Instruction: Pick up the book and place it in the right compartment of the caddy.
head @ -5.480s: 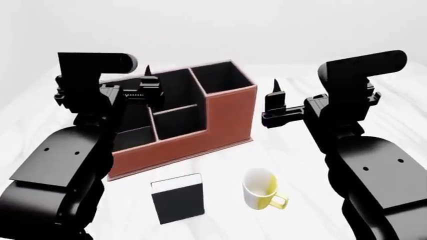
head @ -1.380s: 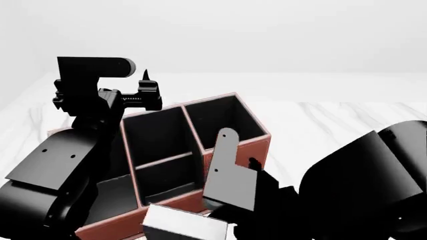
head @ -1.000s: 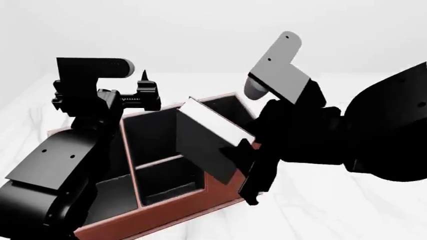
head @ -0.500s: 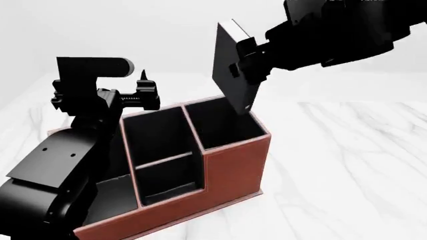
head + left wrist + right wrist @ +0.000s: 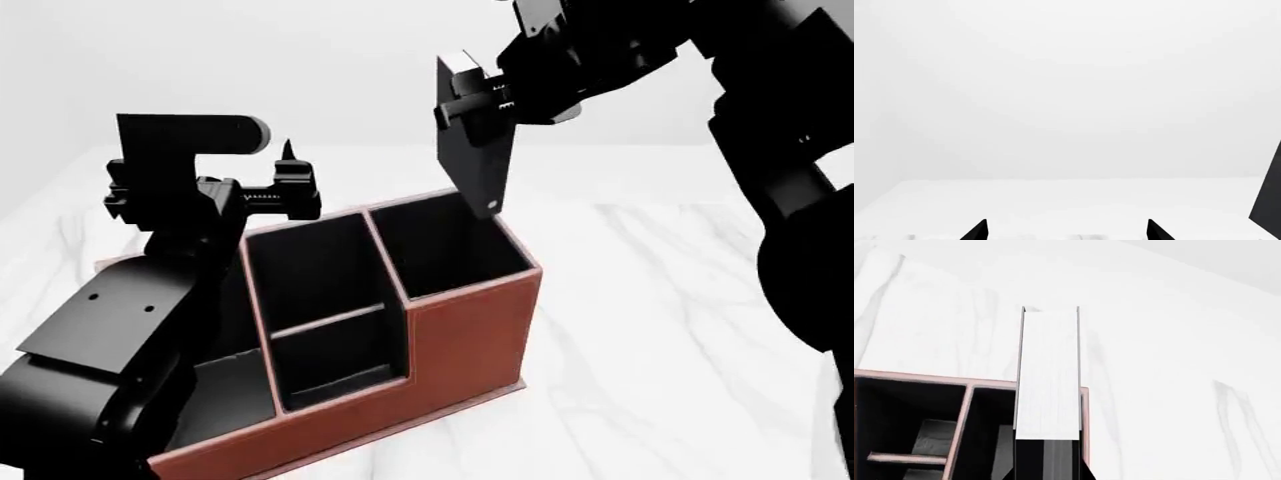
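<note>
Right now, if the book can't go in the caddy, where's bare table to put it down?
Bare marble table lies right of the caddy, across to the right arm, and in a strip behind the caddy. The caddy's left side is crowded by the left arm and open left hand. The right hand holds the book above the right compartment, which looks unoccupied.

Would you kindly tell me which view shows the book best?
The head view: the book hangs near upright in the right claw, over the caddy. The right wrist view shows only its white page edge; the left wrist view shows just a dark corner of it.
</note>
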### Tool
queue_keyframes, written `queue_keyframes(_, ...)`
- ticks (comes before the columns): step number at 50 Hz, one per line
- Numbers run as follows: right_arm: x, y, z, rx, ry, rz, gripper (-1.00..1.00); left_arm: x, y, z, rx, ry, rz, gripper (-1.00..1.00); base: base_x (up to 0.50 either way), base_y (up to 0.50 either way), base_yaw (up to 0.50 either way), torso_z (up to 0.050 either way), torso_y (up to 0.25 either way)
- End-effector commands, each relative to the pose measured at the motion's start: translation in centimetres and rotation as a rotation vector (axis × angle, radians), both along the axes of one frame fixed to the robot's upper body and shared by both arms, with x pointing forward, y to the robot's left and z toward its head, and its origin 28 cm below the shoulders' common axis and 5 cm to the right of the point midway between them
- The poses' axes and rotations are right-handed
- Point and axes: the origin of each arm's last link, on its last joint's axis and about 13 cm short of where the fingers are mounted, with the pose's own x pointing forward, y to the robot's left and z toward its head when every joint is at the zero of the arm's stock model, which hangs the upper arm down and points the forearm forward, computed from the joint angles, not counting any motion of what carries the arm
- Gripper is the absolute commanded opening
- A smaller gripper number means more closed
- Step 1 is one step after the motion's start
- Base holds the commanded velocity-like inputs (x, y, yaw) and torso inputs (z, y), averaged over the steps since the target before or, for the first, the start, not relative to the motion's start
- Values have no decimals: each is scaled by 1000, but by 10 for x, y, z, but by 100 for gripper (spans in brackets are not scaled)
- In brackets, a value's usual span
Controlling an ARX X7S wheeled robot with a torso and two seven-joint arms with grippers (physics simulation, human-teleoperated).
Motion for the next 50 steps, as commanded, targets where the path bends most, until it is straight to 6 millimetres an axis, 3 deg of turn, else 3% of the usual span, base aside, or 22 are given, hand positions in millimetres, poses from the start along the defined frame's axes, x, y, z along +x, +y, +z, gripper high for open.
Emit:
queue_keyframes(1,-3,1,7,-13,-24,-3,-100,0,0,0,0,0,1,100,0,0,0,0,0)
queue_keyframes(17,-10,6,-5,-4,2,56,-100,1,0,0,0,0,3,100,0,0,0,0,1)
queue_keyframes(50,11,9,-50,-11,73,86,-100,1,1,-1,0,1,4,100,0,0,0,0,1)
